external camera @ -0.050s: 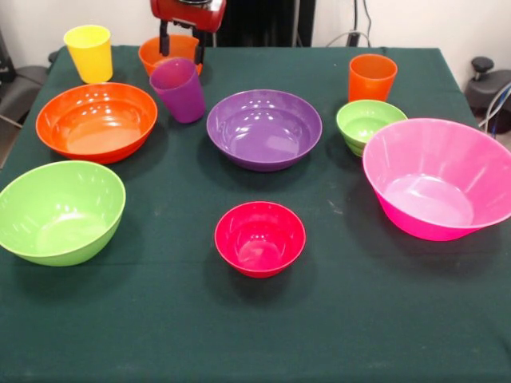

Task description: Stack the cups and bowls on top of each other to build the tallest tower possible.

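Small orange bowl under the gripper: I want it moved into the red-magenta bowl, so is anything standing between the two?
Yes. The purple cup stands tilted just in front of the small orange bowl, toward the red-magenta bowl.

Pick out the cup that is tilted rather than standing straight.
The purple cup: it leans to one side right under the gripper, while the yellow cup and orange cup stand upright, clear of it.

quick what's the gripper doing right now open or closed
Gripper: open, holding nothing, fingers by the small orange bowl.
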You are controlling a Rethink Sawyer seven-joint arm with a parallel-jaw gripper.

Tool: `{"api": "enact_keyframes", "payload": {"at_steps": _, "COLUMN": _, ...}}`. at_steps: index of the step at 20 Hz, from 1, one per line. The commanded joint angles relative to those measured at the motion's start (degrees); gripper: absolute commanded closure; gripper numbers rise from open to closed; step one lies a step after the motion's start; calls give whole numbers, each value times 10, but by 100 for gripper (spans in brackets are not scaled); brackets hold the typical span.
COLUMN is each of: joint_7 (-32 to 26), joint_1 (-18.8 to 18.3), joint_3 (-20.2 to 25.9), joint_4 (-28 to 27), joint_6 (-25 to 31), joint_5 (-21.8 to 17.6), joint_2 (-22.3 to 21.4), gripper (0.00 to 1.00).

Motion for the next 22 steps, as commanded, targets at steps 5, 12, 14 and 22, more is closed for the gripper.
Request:
{"api": "enact_keyframes", "payload": {"at_steps": 5, "joint_7": -34, "joint_1": -5, "joint_3": 60, "joint_4": 17, "joint_6": 11, "joint_5": -37, "joint_2": 16, "gripper": 0}}
{"api": "enact_keyframes", "payload": {"at_steps": 12, "joint_7": -35, "joint_1": -15, "joint_3": 67, "joint_4": 26, "joint_6": 12, "joint_5": -34, "joint_2": 15, "gripper": 0}}
{"api": "enact_keyframes", "payload": {"at_steps": 14, "joint_7": -26, "joint_1": -16, "joint_3": 64, "joint_4": 30, "joint_6": 0, "joint_5": -39, "joint_2": 21, "gripper": 0}}
{"api": "enact_keyframes", "payload": {"at_steps": 22, "joint_7": 28, "joint_1": 6, "joint_3": 40, "joint_4": 28, "joint_6": -78, "joint_5": -55, "joint_2": 73, "gripper": 0}}
